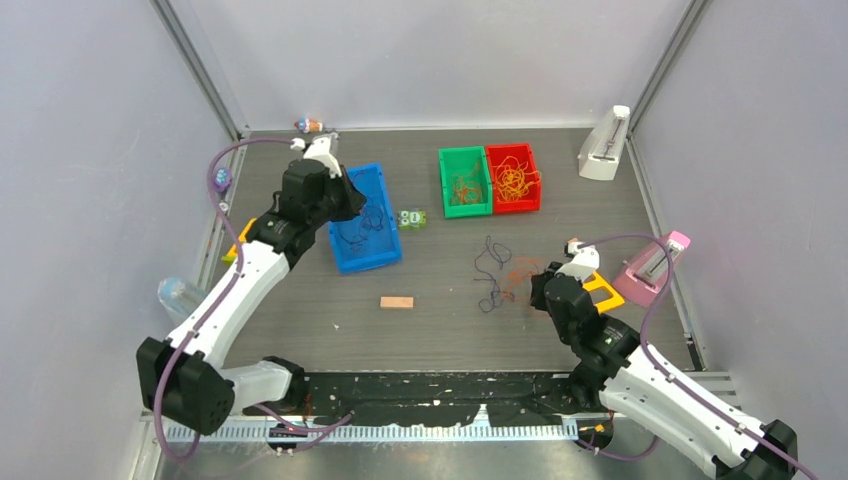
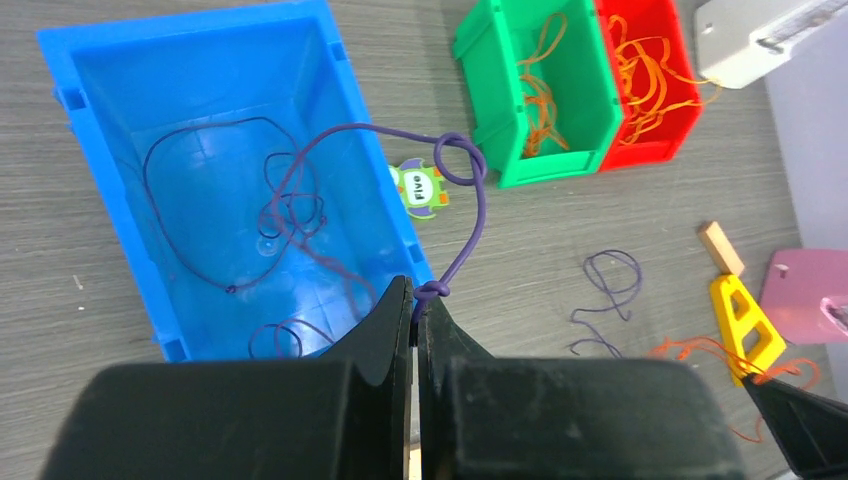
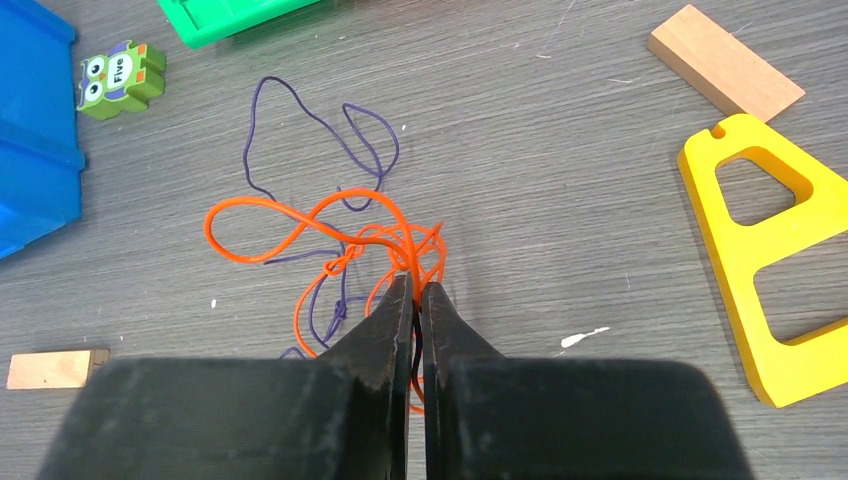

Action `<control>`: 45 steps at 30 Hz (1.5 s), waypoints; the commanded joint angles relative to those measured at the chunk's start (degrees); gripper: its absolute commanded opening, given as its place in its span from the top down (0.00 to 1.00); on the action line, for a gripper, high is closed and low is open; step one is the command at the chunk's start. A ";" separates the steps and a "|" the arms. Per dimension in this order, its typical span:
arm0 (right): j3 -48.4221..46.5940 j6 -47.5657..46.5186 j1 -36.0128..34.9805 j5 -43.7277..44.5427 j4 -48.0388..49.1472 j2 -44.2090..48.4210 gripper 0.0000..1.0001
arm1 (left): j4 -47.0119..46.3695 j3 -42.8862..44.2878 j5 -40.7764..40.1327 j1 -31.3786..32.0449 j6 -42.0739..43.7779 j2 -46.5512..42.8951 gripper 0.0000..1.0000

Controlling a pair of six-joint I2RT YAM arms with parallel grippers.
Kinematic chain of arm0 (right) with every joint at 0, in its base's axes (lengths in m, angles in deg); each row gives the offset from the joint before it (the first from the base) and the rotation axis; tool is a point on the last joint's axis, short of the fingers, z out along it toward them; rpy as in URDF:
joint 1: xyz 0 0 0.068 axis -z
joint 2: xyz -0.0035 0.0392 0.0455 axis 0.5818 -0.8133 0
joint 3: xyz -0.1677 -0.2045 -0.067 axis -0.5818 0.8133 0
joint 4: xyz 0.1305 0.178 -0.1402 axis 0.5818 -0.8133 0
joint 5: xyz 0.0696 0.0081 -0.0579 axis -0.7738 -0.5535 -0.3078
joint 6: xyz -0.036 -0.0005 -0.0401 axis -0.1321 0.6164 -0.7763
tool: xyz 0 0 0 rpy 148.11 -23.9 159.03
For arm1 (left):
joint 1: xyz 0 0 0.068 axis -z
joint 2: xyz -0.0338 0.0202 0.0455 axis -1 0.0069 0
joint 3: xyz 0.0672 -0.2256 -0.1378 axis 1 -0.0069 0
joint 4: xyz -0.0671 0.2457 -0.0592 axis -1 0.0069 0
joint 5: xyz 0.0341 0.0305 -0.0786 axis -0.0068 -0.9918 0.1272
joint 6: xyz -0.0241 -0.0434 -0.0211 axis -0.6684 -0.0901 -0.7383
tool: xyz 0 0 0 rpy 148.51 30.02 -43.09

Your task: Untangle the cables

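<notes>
**Near field.** The right gripper (image 3: pixel 412 292) is pinched tight on an orange cable (image 3: pixel 285 212). It grips that cable alone, clear of a purple cable (image 3: pixel 300 115) in a loose tangle on the table (image 1: pixel 440 335). This grip appears chosen to draw the orange strand free of the purple one. A yellow triangular frame (image 3: pixel 765 265) lies near the tangle on its right and limits room on that side. Bare tabletop opens to the left, toward a small wooden block (image 1: pixel 396 302).

**Middle field.** The left gripper (image 2: pixel 413 300) is clamped on a purple strand (image 2: pixel 481 205) at a small knot, high above the blue bin (image 2: pixel 95 130). The strand arcs down and joins the purple loops (image 2: pixel 290 205) lying inside, which suggests sorting by colour.

**Far field.** The green bin (image 2: pixel 545 170) and red bin (image 2: pixel 650 150) stand side by side, each holding orange cables (image 2: pixel 640 70). Both are well apart from the two grippers.
</notes>
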 commanded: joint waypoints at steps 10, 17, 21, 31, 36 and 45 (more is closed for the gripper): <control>-9.51 -8.35 0.33 -7.08 3.05 -6.59 0.95 | 3.19 11.88 6.25 -7.31 2.17 21.76 1.00; -24.22 -14.06 0.51 -16.98 -3.54 -8.97 0.95 | 3.77 8.09 11.87 -6.18 4.29 16.31 0.27; -34.77 -18.22 0.62 -21.76 -9.35 -12.48 0.95 | 6.16 7.07 11.11 -2.29 6.06 8.71 0.25; -55.02 -20.73 0.76 -31.00 -16.29 -19.50 0.95 | -18.36 -11.28 23.05 12.26 10.13 -6.76 0.23; -60.80 -18.49 0.83 -31.76 -16.11 -21.01 0.95 | -38.41 -23.62 22.50 18.16 11.06 -9.74 0.20; -68.72 -15.52 0.89 -38.41 -15.66 -23.84 0.95 | -55.26 -30.45 19.95 24.85 22.29 -4.38 0.21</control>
